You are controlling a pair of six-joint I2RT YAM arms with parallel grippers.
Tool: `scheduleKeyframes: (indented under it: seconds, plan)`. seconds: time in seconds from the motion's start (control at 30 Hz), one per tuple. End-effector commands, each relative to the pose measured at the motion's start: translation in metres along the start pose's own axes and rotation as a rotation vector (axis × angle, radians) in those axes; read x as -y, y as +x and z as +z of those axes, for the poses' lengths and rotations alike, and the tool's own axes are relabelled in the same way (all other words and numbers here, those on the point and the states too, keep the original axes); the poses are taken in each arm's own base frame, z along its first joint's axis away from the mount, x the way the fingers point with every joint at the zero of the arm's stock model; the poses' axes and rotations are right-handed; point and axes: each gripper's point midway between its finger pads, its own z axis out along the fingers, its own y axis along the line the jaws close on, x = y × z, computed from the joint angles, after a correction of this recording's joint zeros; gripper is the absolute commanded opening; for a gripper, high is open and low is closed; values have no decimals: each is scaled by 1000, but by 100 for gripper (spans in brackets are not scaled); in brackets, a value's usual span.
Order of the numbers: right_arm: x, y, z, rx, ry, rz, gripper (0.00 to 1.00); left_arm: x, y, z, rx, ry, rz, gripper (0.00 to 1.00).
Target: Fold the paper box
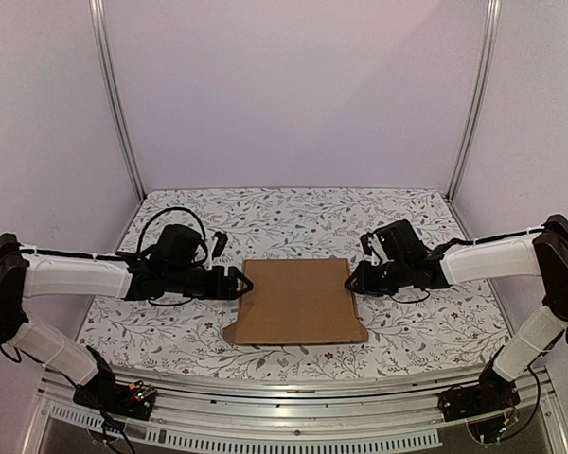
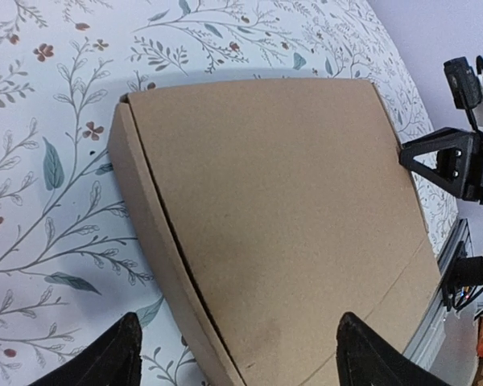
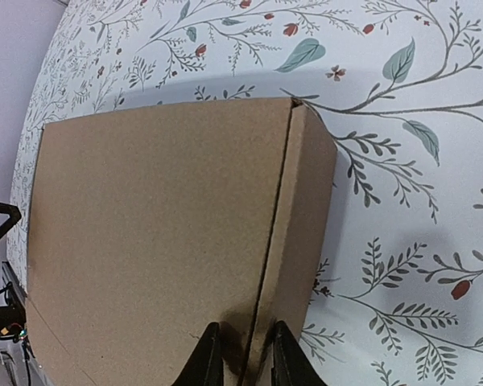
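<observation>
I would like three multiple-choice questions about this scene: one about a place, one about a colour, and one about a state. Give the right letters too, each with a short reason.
1. Where does the paper box lie?
A. On the table, between the left fingers and the right fingers
B. Lifted in the air above the table
C. At the far left corner of the table

2. What colour is the paper box?
A. White
B. Plain brown
C. Blue

3. How do the left fingers stand?
A. Pressed together
B. Wide apart
C. Closed on a pen

Answers:
1 A: the top view shows the box lying on the table with one arm at each side.
2 B: every view shows unprinted brown cardboard.
3 B: the left wrist view shows a wide gap between the two tips.
</observation>
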Motion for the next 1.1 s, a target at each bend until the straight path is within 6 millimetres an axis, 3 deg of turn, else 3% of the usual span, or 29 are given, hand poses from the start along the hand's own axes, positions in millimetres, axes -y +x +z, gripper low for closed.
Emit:
scheduleKeyframes:
  seconds: [0.0,0.1,0.27,0.47,0.7,1.07]
  plan:
    - [23,18,6,-45,52,20,17,-9,-1,-11,14,-1,-12,85]
    - [28,23,3,-49,61,23,11,-10,-2,-15,26,23,-26,99]
    - [32,27,-1,-45,65,28,0,-19,1,-15,34,20,-64,100]
    - [39,33,-4,-43,76,35,0,-26,7,-9,31,36,-140,100]
    - [55,41,-6,-40,103,73,0,-12,15,1,-9,150,-209,99]
    - [71,57,-3,-37,114,113,0,-5,32,25,-84,248,-337,99]
